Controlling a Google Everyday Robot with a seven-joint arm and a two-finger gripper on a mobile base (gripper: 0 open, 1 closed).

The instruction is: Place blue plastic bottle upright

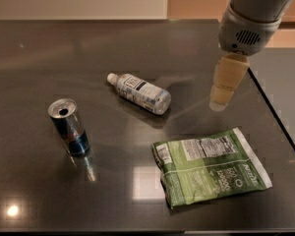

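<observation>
The blue plastic bottle lies on its side near the middle of the dark table. Its white cap points to the upper left and its base to the lower right. It is clear, with a white label and a dark blue band. My gripper hangs from the grey arm at the upper right. It points down over the table, to the right of the bottle's base and apart from it. It holds nothing that I can see.
A blue-and-silver drink can stands upright to the lower left of the bottle. A green snack bag lies flat at the lower right, below the gripper. The table's right edge runs diagonally just right of the gripper.
</observation>
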